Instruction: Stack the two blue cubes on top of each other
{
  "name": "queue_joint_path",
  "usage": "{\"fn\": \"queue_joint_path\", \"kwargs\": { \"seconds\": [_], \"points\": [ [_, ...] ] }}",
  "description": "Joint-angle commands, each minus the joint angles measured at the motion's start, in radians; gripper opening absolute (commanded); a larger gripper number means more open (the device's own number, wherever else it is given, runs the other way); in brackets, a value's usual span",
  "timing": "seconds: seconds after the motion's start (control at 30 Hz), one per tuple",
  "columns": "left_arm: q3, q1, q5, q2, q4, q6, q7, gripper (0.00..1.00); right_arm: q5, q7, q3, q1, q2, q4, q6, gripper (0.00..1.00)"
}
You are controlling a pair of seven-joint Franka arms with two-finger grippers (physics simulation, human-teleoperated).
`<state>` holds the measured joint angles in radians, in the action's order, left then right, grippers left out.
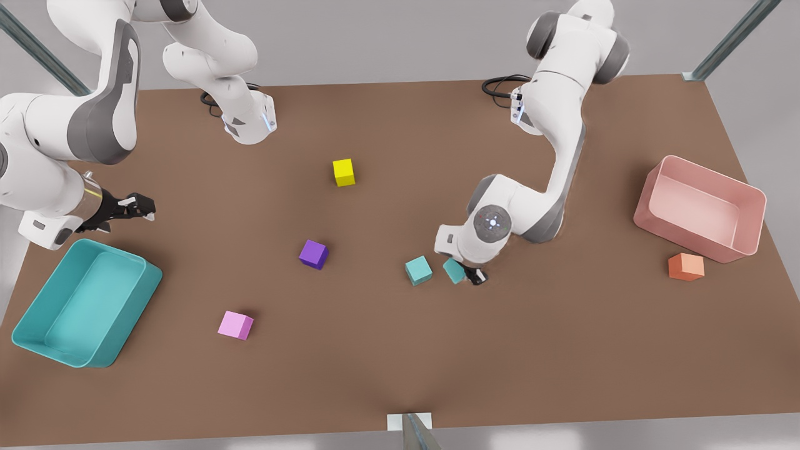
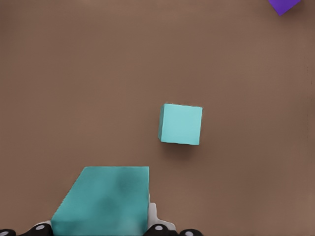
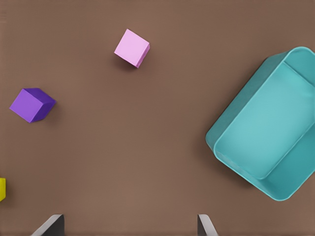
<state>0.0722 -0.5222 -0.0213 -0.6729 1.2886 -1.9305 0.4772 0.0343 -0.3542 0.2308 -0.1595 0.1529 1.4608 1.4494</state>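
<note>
Two blue cubes lie close together right of the table's middle in the front view. One blue cube [image 1: 454, 270] [image 2: 103, 201] sits tilted between the fingers of my left gripper [image 1: 465, 273] [image 2: 101, 228], which is shut on it, low over the table. The other blue cube [image 1: 418, 270] [image 2: 180, 124] rests on the table just beside it, toward the front view's left, apart from the held one. My right gripper [image 1: 147, 209] [image 3: 128, 226] waits open with nothing in it at the front view's far left, above the teal bin's [image 1: 87, 303] far edge.
The teal bin [image 3: 266, 137] stands at the front view's left, a pink bin [image 1: 700, 206] at the right with an orange cube [image 1: 685, 267] beside it. A purple cube [image 1: 313, 254] [image 3: 32, 104], a pink cube [image 1: 235, 325] [image 3: 132, 47] and a yellow cube [image 1: 343, 172] lie scattered mid-table.
</note>
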Motion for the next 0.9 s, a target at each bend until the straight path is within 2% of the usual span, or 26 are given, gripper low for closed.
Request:
{"fn": "queue_joint_path", "kwargs": {
  "seconds": [0.0,0.07,0.23,0.87],
  "points": [
    [0.012,-0.056,-0.025,-0.088,-0.135,0.085,-1.353,0.67,-0.002,-0.011,0.001,0.0,-0.001,0.0,0.002,1.0],
    [0.032,-0.073,-0.049,-0.16,-0.224,0.081,-1.384,0.67,-0.002,-0.011,0.001,0.0,-0.003,0.0,0.002,1.0],
    [0.031,-0.058,-0.051,-0.162,-0.181,0.093,-1.384,0.67,-0.002,-0.011,0.001,0.0,-0.001,0.001,0.002,1.0],
    [0.031,-0.055,-0.048,-0.223,-0.193,0.012,-1.378,0.68,-0.002,-0.011,0.001,0.0,0.007,0.001,0.002,1.0]
  ]
}}
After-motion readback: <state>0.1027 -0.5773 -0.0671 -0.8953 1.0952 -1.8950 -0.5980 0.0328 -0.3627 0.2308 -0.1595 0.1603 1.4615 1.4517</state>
